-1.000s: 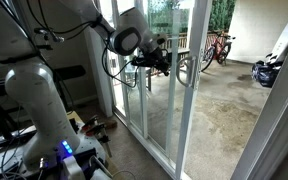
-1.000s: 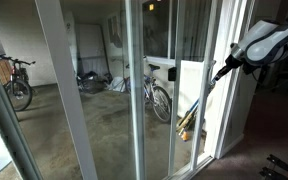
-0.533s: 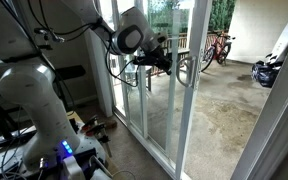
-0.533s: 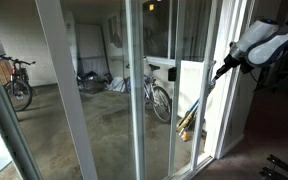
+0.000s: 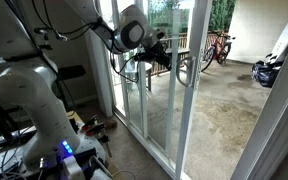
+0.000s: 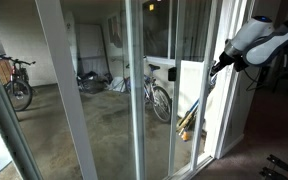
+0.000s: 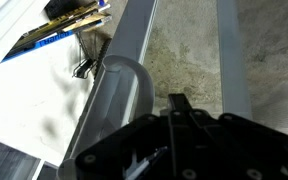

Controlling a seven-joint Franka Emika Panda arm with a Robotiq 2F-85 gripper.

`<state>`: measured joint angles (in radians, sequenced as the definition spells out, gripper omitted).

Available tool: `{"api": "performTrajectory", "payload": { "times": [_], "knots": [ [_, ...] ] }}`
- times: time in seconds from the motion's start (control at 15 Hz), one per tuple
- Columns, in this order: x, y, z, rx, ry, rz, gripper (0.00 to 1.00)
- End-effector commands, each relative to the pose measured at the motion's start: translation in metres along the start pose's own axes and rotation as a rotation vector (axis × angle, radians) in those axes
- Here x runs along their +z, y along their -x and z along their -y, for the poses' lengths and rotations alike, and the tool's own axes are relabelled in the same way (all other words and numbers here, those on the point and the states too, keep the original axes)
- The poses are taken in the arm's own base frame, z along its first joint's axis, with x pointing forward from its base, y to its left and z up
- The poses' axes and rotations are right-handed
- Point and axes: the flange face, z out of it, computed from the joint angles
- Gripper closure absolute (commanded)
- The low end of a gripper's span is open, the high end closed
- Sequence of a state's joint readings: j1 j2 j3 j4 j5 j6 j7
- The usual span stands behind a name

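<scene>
In an exterior view, left to right: the white arm (image 5: 34, 95) fills the left of the frame. Its wrist reaches to upper centre, where the gripper (image 5: 164, 58) sits just left of the door handle (image 5: 185, 68) on the sliding glass door (image 5: 169, 120). A bicycle (image 5: 217, 47) stands outside on the concrete patio (image 5: 229, 110) at upper right. In an exterior view shot through the glass, the gripper (image 6: 220, 68) comes in from the upper right edge, close to the door's upright (reflections make the exact contact hard to read). The pincer is closed tight, fingers together, nothing between them, so it holds nothing. In the wrist view the grey curved door handle (image 7: 119, 95) is left of centre. The closed fingers (image 7: 177, 104) are just right of it at lower centre, touching or barely apart, cannot tell which. Patio floor shows through the glass on the right. Change over the last second: wrist and gripper have crept upward a little in both exterior views, a small move only, with the jaws closed throughout. The door itself has not shifted; its frame lines and handle sit at the same spots in the frame. My reading: the closed fingers are being lined up at the handle, with no movement of the door showing yet.
</scene>
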<state>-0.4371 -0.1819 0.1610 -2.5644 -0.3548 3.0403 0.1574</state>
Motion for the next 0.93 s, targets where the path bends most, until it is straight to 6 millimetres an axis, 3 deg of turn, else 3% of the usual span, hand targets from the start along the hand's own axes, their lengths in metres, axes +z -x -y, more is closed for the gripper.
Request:
{"api": "performTrajectory", "payload": {
  "times": [0.0,0.33,0.87],
  "knots": [
    [0.005,-0.012,-0.005,0.023,0.028,0.003,0.98],
    [0.024,-0.023,-0.028,0.049,0.045,0.033,0.98],
    [0.028,-0.024,-0.029,0.041,0.047,0.065,0.98]
  ]
}}
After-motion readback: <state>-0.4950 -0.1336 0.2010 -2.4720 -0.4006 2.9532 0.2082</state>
